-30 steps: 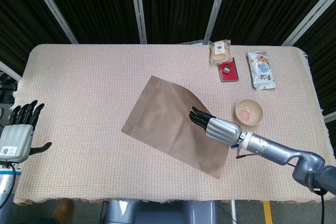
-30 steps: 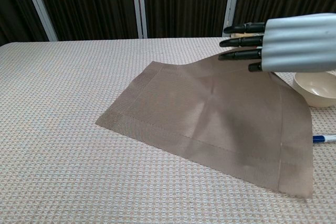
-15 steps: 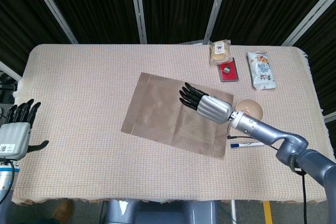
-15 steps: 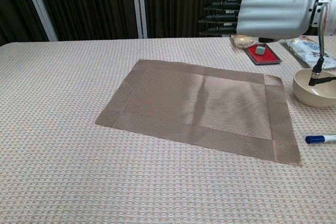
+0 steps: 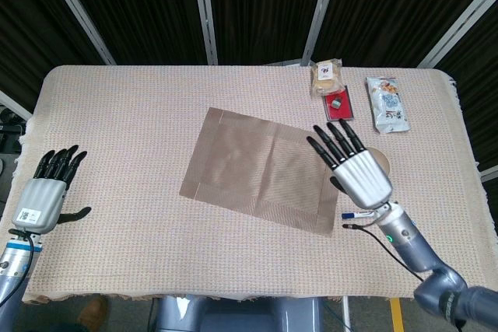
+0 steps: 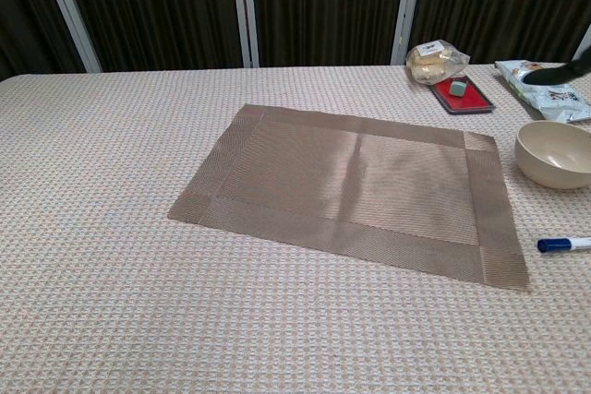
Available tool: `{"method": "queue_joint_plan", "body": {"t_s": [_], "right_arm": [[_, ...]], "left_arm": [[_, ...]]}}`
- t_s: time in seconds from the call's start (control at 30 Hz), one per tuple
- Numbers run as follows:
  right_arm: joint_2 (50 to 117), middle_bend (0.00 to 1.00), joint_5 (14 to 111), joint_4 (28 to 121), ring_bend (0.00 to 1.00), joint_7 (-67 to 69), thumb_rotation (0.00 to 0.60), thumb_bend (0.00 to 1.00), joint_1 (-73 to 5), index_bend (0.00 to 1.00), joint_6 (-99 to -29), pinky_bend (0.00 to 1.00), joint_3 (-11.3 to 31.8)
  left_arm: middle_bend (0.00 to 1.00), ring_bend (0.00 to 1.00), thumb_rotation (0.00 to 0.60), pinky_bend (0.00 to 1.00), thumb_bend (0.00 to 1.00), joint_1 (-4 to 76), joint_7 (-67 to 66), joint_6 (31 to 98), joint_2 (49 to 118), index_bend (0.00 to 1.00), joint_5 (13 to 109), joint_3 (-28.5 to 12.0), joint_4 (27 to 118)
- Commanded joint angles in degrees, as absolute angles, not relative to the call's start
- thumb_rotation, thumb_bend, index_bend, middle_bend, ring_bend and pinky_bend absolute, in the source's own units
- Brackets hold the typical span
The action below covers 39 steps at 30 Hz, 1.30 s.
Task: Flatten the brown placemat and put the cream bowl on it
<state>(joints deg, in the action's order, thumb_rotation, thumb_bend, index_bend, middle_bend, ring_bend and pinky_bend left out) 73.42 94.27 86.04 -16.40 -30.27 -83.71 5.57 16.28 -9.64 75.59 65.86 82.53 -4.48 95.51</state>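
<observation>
The brown placemat (image 5: 261, 169) (image 6: 355, 189) lies spread flat near the middle of the table. In the chest view the cream bowl (image 6: 555, 152) stands upright on the tablecloth, just off the mat's right edge. In the head view my right hand (image 5: 354, 165) hangs raised above that spot with fingers spread, holding nothing. It hides most of the bowl (image 5: 383, 161), leaving only a sliver. My left hand (image 5: 48, 192) hovers at the table's left edge, fingers apart and empty.
A blue-capped pen (image 6: 565, 244) (image 5: 350, 215) lies beside the mat's near right corner. At the back right are a bagged snack (image 6: 436, 59), a red flat item with a small grey block (image 6: 464, 95), and a white packet (image 6: 545, 80).
The placemat went from having its right side held raised to lying flat. My right hand lifted off it and is now raised above the bowl. My left hand shifted slightly.
</observation>
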Motion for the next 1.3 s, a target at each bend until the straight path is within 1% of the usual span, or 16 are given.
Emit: {"method": "queue_joint_plan", "body": {"t_s": [0.03,0.13,0.27,0.47,0.57,0.73,0.83,0.97,1.1,1.3], "right_arm": [[68.5,0.0,89.0,95.3,0.0,-12.4,0.6,0.0,-21.6,0.0,-89.3,0.0,2.9],[67.7,0.0,88.7,97.5,0.0,-11.7,0.6,0.0,-18.3,0.0,-91.2,0.0,1.2],[68.9,0.0,89.2,97.2,0.0,-12.3,0.6,0.0,-14.7,0.0,-93.0,0.0,-0.7],[72.1,0.0,91.0,94.4,0.0,-13.5,0.6,0.0,-11.0,0.0,-94.5,0.0,-2.8],[72.8,0.0,92.5,93.4,0.0,-14.7,0.6,0.0,-10.0,0.0,-94.8,0.0,-3.3],[72.9,0.0,93.3,93.5,0.0,-14.9,0.6,0.0,-9.4,0.0,-94.7,0.0,-2.7],[73.0,0.0,93.2,93.3,0.0,-15.2,0.6,0.0,-9.4,0.0,-93.9,0.0,-2.1],[73.0,0.0,92.2,92.8,0.0,-15.6,0.6,0.0,-9.3,0.0,-92.7,0.0,-1.1],[72.9,0.0,91.9,92.8,0.0,-15.6,0.6,0.0,-9.1,0.0,-92.1,0.0,-0.5],[72.6,0.0,92.0,92.5,0.0,-15.2,0.6,0.0,-8.7,0.0,-91.7,0.0,0.1]], "left_arm": [[0.0,0.0,0.6,0.0,0.0,19.2,-5.6,72.0,68.3,0.05,85.1,-3.9,91.2],[0.0,0.0,0.6,0.0,0.0,21.6,-5.1,68.5,69.2,0.09,86.6,-3.4,88.9],[0.0,0.0,0.6,0.0,0.01,24.9,-4.6,64.1,71.4,0.16,87.6,-3.1,86.7],[0.0,0.0,0.6,0.0,0.06,28.7,-6.0,59.5,76.0,0.21,87.0,-3.6,81.4],[0.0,0.0,0.6,0.0,0.09,30.6,-6.8,57.1,79.5,0.24,86.0,-4.0,76.9],[0.0,0.0,0.6,0.0,0.14,32.9,-3.6,55.8,85.2,0.28,85.7,-4.7,70.3],[0.0,0.0,0.6,0.0,0.14,34.3,-1.8,55.9,88.6,0.29,86.4,-4.9,66.1],[0.0,0.0,0.6,0.0,0.15,36.8,-1.2,54.2,93.0,0.3,85.8,-5.8,62.2],[0.0,0.0,0.6,0.0,0.15,38.3,-0.8,53.0,95.6,0.3,85.5,-5.7,60.3],[0.0,0.0,0.6,0.0,0.15,39.3,-1.6,52.3,97.5,0.3,85.1,-5.2,59.3]]}}
